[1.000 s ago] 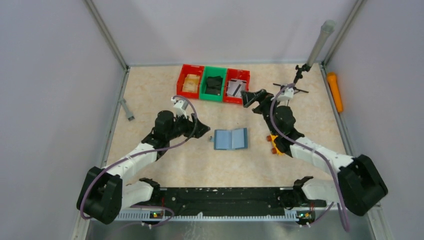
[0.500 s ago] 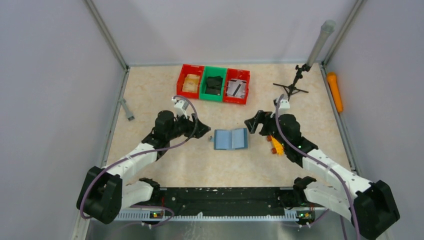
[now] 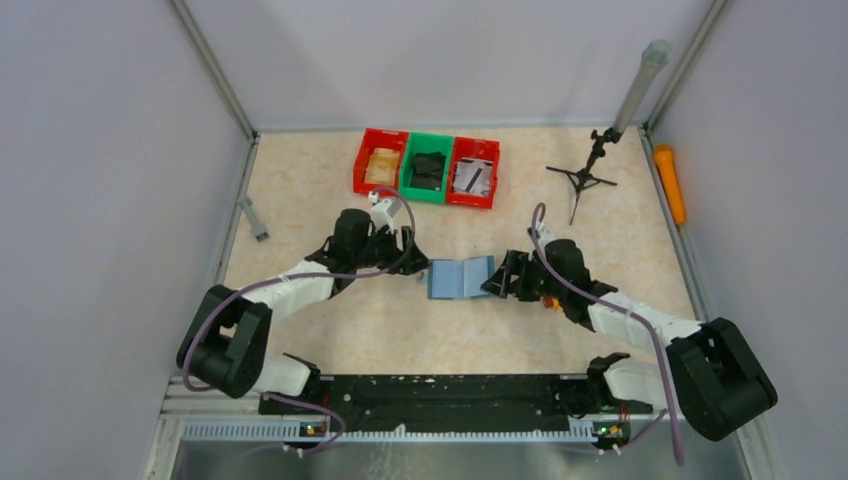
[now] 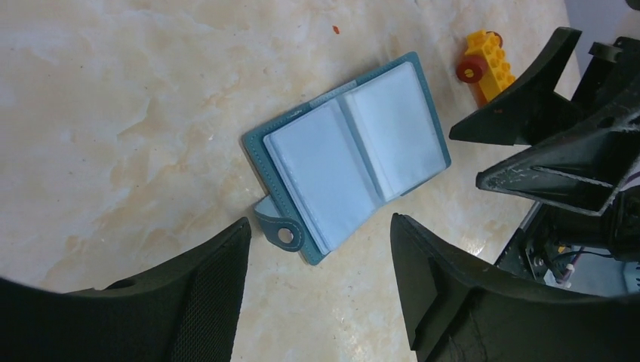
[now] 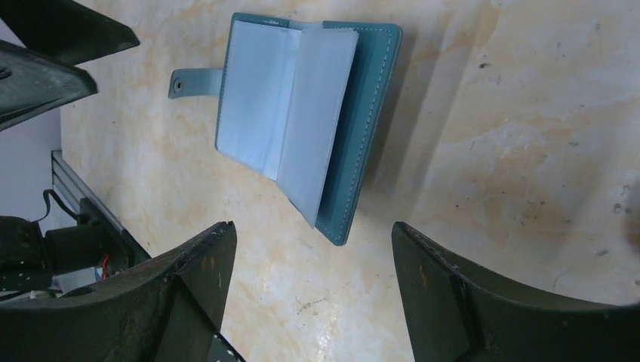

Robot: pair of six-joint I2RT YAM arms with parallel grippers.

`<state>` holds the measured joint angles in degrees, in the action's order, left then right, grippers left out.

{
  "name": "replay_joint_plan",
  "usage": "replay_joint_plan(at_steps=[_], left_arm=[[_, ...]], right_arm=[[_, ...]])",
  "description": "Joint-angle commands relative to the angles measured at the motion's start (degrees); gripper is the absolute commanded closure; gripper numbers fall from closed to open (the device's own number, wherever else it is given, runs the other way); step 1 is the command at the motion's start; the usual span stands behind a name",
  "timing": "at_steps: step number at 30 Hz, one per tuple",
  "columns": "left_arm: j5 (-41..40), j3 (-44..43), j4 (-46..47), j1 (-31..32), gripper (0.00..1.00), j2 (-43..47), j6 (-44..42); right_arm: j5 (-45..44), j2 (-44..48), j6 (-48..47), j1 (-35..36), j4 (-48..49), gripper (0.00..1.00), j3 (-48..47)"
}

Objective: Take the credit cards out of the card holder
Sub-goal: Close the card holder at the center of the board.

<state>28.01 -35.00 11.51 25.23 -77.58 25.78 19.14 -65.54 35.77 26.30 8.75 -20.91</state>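
The teal-blue card holder (image 3: 461, 278) lies open on the table between both grippers, pale blue sleeves up. My left gripper (image 3: 412, 262) is open just off its left edge, where the snap tab (image 4: 285, 235) sits between my fingertips' line in the left wrist view, gripper (image 4: 319, 222) over holder (image 4: 355, 151). My right gripper (image 3: 497, 283) is open at the holder's right edge; in the right wrist view the holder (image 5: 302, 113) has one sleeve page lifted, just ahead of the gripper (image 5: 313, 225). No credit cards show in the sleeves.
A yellow toy block (image 3: 548, 300) lies right beside the right arm. At the back stand a red bin (image 3: 380, 160), a green bin (image 3: 428, 168) with dark items and a red bin (image 3: 474, 172) with grey flat pieces. A small tripod (image 3: 582, 178) stands back right.
My right gripper swung from the bins down to the holder's right edge and narrowed somewhat. My left gripper moved right, up to the holder's left edge.
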Motion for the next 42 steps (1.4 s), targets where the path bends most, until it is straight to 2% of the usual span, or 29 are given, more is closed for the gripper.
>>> replay_joint_plan(at_steps=[1,8,13,16,20,24,29,32,35,39,42], left_arm=[[-0.23,-5.61,-6.61,0.75,0.3,-5.22,-2.05],[-0.18,-10.01,-11.24,1.61,0.35,-12.45,-2.49],[0.34,-11.34,-13.36,1.83,0.38,-15.25,-2.33],[3.14,-11.84,-12.38,1.75,0.38,-17.17,-1.47],[11.96,-11.45,-6.03,0.87,0.37,-20.79,1.82],[15.5,-10.67,-2.17,-0.51,0.36,-22.48,3.54],[18.48,-7.97,4.64,-2.41,0.36,-21.74,6.29],[18.78,-7.22,6.75,-3.09,0.39,-21.82,7.14],[18.98,-7.11,8.13,-3.1,0.51,-21.82,7.11],[19.51,-6.71,10.52,-3.09,0.79,-21.86,7.81],[19.63,-6.43,11.46,-3.12,0.88,-21.88,8.01]], right_arm=[[3.68,-2.69,1.7,-0.55,5.3,0.24,-1.41],[2.78,-9.13,1.42,-0.51,4.3,0.31,-4.16],[6.05,-12.45,1.7,-0.55,7.44,0.45,-5.8],[8.47,-14.69,0.72,-0.51,7.5,0.61,-8.72],[11.0,-19.8,-1.8,0.18,3.68,1.0,-16.01],[11.23,-22.92,-3.57,0.24,3.14,1.0,-20.16],[13.48,-23.95,-1.24,0.24,13.64,1.0,-17.48],[15.44,-24.6,0.06,0.3,19.09,1.0,-15.3],[17.46,-24.51,1.19,0.98,25.4,1.0,-12.97],[18.72,-24.63,-0.01,3.22,27.82,1.0,-12.63],[18.53,-25.23,-0.95,4.35,27.41,1.0,-12.93]])
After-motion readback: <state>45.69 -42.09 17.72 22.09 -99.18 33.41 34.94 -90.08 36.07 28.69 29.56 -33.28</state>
